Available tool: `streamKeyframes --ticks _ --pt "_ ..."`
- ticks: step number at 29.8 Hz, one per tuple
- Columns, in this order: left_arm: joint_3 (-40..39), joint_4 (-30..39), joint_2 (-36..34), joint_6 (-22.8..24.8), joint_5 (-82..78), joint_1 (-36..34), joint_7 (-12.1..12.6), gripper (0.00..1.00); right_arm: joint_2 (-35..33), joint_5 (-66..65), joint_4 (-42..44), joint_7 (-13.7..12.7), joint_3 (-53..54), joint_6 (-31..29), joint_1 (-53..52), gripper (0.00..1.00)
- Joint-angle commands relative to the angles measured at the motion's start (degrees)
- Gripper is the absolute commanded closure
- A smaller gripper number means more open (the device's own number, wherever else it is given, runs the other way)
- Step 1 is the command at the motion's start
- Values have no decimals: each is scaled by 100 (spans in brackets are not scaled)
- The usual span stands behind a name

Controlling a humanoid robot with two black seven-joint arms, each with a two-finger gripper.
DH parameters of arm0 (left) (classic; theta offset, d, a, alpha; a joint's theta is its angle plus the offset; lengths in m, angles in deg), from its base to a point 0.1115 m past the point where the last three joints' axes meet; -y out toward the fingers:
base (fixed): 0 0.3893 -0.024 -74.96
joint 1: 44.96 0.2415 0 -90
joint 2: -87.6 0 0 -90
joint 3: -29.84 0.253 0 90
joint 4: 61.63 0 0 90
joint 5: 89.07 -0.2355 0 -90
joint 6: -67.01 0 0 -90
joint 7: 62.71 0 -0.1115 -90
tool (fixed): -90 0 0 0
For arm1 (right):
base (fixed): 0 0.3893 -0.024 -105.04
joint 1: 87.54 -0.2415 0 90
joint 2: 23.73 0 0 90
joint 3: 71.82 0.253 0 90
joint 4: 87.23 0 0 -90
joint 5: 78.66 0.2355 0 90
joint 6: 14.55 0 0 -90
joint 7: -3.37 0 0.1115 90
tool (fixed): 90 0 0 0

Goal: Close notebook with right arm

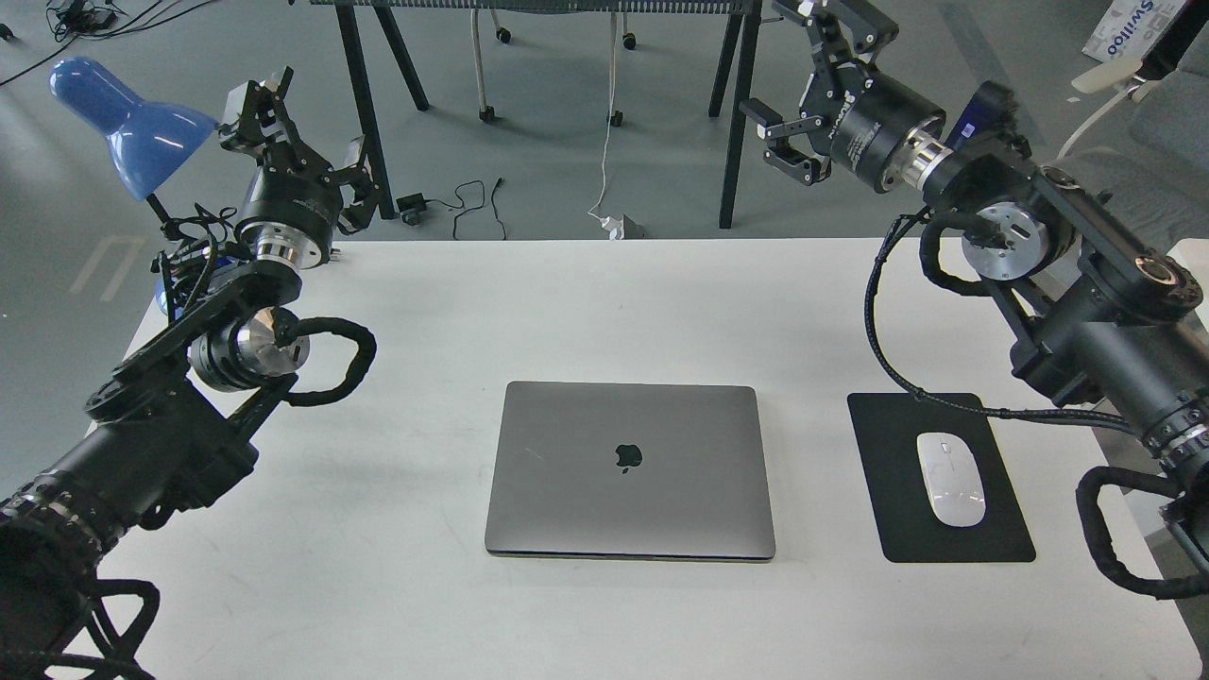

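The notebook (630, 469) lies flat on the white table (567, 302), a little in front of the middle. Its space-grey lid is down and the apple logo faces up. Keyboard and screen are hidden under the lid. My right arm comes in from the right, and its gripper (791, 80) is raised beyond the table's far right edge, well away from the notebook. Its fingers (789, 156) are spread apart and hold nothing. My left gripper (307, 123) is raised over the far left corner, open and empty.
A black mouse pad (954, 477) with a white mouse (950, 478) lies right of the notebook. A blue desk lamp (127, 123) stands at the far left corner, beside my left arm. Table legs and cables are on the floor behind.
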Motion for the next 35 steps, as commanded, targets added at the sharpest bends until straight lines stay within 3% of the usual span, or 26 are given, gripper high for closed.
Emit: streamKeyframes --ticks 1,9,21,35 --pt "4 0 0 -9 0 0 0 0 23 651 2 -1 378 70 140 0" --pt "-4 0 9 -1 0 0 0 0 31 1839 -24 8 693 35 720 0" --pt "-4 0 9 -9 0 0 0 0 199 1884 -77 17 1151 -141 1362 0" --pt "-4 0 9 -9 0 0 0 0 199 1875 -59 17 1266 -88 1362 0"
